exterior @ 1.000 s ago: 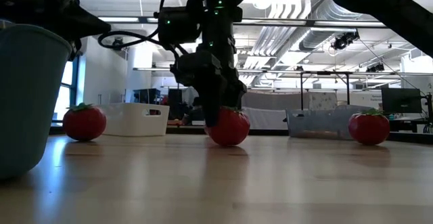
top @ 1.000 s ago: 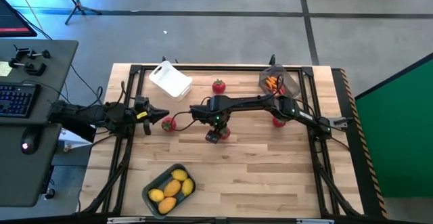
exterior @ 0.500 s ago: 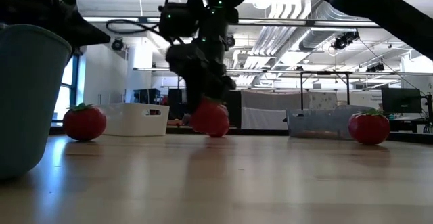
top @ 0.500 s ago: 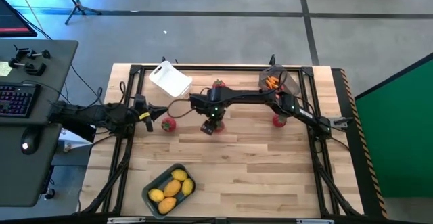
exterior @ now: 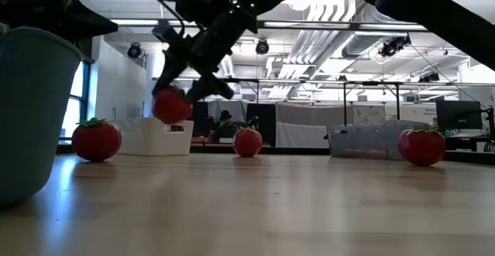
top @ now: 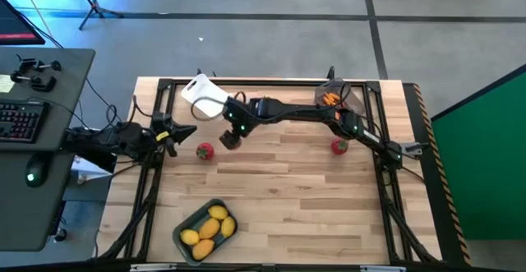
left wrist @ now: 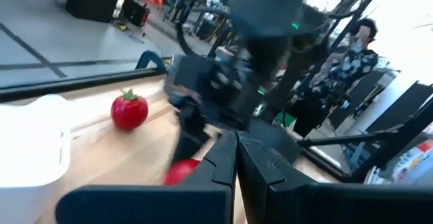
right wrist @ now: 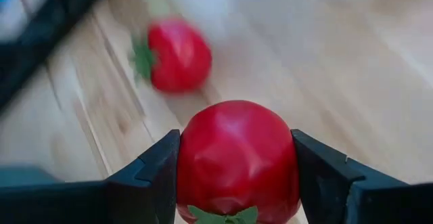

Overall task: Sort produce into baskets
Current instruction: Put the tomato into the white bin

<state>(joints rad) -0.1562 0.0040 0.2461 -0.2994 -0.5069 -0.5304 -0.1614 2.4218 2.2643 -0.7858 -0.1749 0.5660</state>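
Right pincer grips 1 red fruit beside the white basket; its wrist view shows that. Left pincer looks closed at the worktop's left edge. 4 red fruits, 5 yellow.

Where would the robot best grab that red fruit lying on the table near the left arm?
Probably straight from above, fingers closing across the round middle of the red fruit. It sits alone on bare wood, its green top off to one side, so its rounded flanks look free.

high: overhead, straight down | low: table-level | wrists: close, forward | shared: table
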